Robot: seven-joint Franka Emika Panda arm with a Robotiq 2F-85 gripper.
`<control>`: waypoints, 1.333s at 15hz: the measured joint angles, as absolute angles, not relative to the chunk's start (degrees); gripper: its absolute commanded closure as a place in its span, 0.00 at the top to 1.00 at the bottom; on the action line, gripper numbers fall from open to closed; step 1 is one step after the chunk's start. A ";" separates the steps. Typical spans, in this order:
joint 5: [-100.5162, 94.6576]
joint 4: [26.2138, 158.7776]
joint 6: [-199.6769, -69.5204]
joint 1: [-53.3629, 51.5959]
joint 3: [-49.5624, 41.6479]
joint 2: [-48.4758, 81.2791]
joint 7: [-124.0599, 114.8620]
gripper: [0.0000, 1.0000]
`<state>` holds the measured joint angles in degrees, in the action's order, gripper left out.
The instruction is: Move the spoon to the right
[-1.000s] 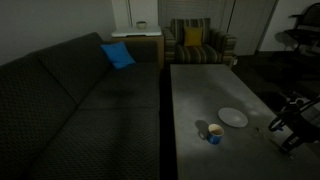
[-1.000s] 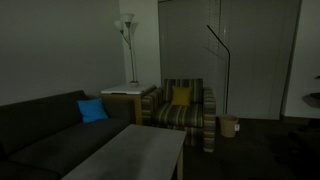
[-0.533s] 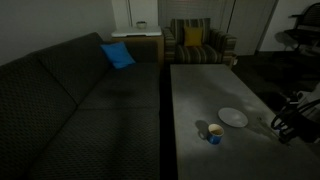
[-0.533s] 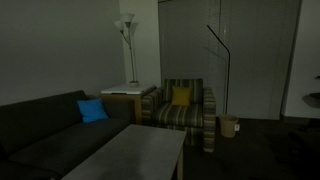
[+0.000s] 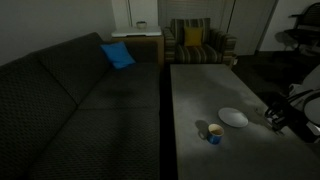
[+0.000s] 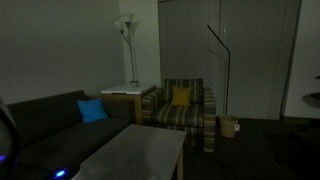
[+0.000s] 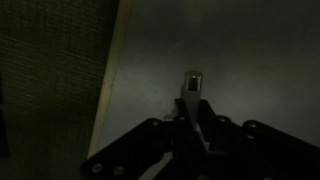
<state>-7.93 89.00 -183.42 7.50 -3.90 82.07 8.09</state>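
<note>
The room is dim. In the wrist view the spoon, a slender pale grey utensil, sticks out from between my gripper's fingers above the grey table top. The jaws are shut on its handle. In an exterior view my gripper hangs at the table's edge, just beyond the round white plate. The spoon itself is too small and dark to make out there.
A small blue cup stands beside the plate on the long grey table. A dark sofa with a blue cushion runs along one side. A striped armchair and a side table stand at the far end.
My gripper has risen and shifted slightly toward the plate, with the spoon in it. A dark shape with a blue light has appeared at the edge of an exterior view.
</note>
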 measured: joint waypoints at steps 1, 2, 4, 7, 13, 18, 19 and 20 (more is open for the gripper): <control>-9.09 86.19 -181.19 9.08 -2.74 83.18 9.45 0.04; -10.23 83.41 -178.85 10.91 -1.23 84.31 11.21 0.04; -11.97 80.55 -175.43 14.45 1.88 84.81 15.09 0.04; -12.64 78.74 -171.89 17.40 5.10 84.37 19.49 0.04; -11.17 78.39 -168.85 18.30 9.00 84.47 20.41 0.04; -7.88 79.19 -166.28 17.71 9.43 84.63 19.07 0.04; -7.18 79.49 -166.31 17.71 9.42 84.65 18.70 0.04; -6.51 79.82 -166.41 17.72 9.42 84.65 18.27 0.04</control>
